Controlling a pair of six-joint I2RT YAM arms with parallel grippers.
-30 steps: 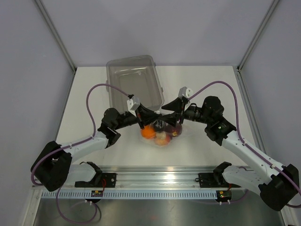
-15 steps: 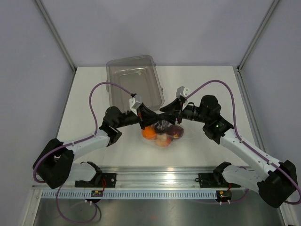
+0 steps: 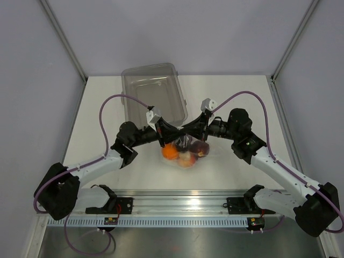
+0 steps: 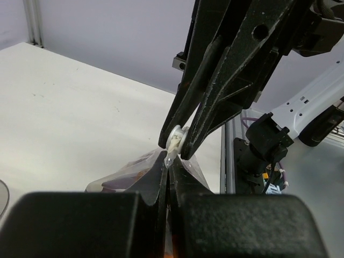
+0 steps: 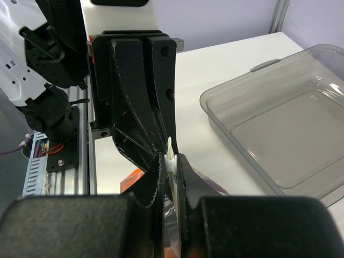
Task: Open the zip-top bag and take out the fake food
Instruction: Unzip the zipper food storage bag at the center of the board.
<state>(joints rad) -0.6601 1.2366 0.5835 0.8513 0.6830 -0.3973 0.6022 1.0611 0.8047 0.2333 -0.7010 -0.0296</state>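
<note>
Pinching one zip-top bag [image 4: 141, 171]: left end effector [image 4: 170, 164], right end effector [image 5: 171, 162].

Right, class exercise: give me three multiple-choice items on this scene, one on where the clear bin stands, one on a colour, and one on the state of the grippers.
1. Where does the clear rigid rectangular plastic bin stand?
A. Beyond the small clear dotted zip-top bag, toward the far wall
B. Between the two arm bases
C. At the table's right edge

2. What colour is the round fake fruit at the bag's left side in the top view?
A. Green
B. Orange
C. Blue

3. How do the left gripper and right gripper stand?
A. Both wide open above the bag
B. Both shut on the bag's top
C. One clamped on the bin's rim

Answers:
1. A, since the top view shows the bin farther from the arms than the bag.
2. B, since orange shows through the film.
3. B, since each wrist view shows the fingers pinched together on the bag's upper edge.
</note>
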